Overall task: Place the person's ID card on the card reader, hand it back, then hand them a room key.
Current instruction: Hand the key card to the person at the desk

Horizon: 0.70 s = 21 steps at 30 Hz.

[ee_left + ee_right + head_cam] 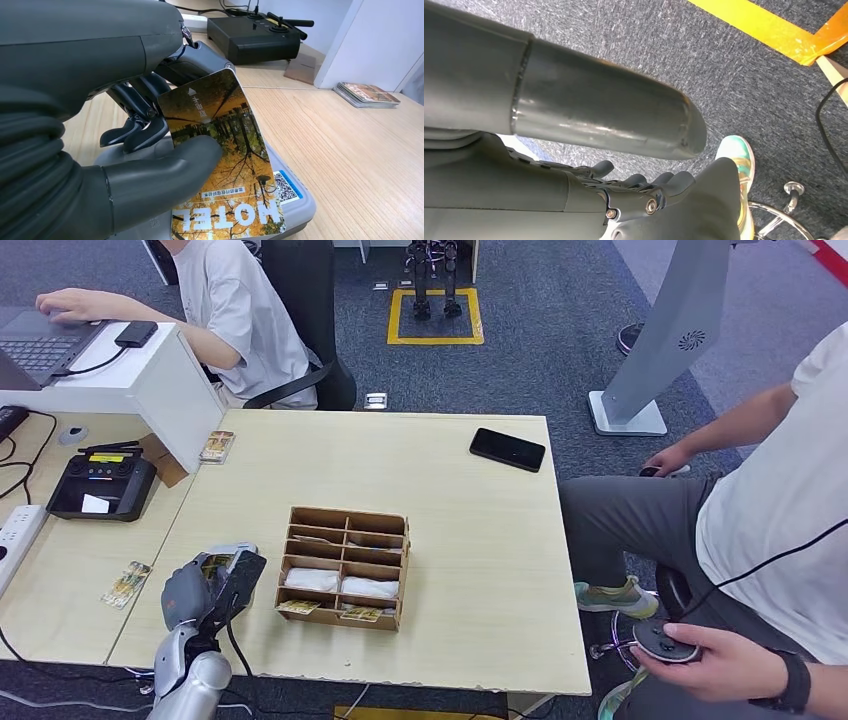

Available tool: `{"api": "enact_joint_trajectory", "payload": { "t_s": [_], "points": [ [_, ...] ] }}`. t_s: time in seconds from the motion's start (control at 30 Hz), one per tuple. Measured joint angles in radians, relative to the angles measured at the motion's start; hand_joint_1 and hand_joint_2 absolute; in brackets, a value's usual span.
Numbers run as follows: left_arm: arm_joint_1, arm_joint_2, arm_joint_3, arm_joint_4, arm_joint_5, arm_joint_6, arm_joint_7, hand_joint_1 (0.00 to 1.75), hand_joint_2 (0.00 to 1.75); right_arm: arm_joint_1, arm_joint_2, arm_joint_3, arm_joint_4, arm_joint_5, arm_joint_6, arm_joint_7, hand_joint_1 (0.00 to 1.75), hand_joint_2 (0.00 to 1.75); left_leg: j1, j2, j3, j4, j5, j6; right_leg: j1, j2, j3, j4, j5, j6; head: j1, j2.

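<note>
Left hand (212, 585) grips a card (220, 160) between thumb (165, 175) and fingers (135, 132). The card shows an autumn-tree print and the word HOTEL. It is tilted, its lower part just over a grey reader (295, 200) that lies on the table (470, 540); contact between card and reader cannot be told. A QR sticker (286, 187) sits on the reader's top beside the card.

In the head view the left hand is near the table's front left corner, just left of a wooden divider box (345, 567) holding more cards. A black phone (507, 449) lies near the far right edge. A black controller (102, 483) rests on the adjoining desk to the left.

Right hand (644, 195) hangs over grey carpet (649, 60), fingers curled in, holding nothing. A seated person (770, 540) is at the right of the table.
</note>
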Motion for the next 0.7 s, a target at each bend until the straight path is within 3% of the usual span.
{"api": "enact_joint_trajectory", "payload": {
  "t_s": [0.4,0.6,0.7],
  "points": [
    [-0.003,-0.006,0.02,0.008,0.075,-0.031,-0.041,1.75,1.75,0.0,0.0,0.006,0.0,0.0,-0.003,0.0,0.0,0.0,0.0,0.0,0.001,-0.001,0.001,-0.001,0.0,0.0,0.0,0.0,0.001,-0.001,0.0,0.0],
    [0.016,-0.018,0.085,-0.054,0.563,-0.261,-0.238,1.75,1.75,0.001,0.0,0.009,0.0,0.0,-0.016,-0.009,0.0,0.0,0.0,0.0,0.0,-0.001,0.002,-0.001,0.0,-0.001,-0.001,0.0,0.001,-0.001,0.0,0.0],
    [0.042,-0.025,0.102,-0.137,0.811,-0.313,-0.289,1.75,1.75,0.001,0.0,0.011,0.0,0.0,-0.024,-0.008,0.0,0.0,0.001,0.0,-0.002,-0.001,0.003,-0.001,0.0,0.0,-0.004,0.0,0.002,-0.001,0.0,0.0]
  ]
}}
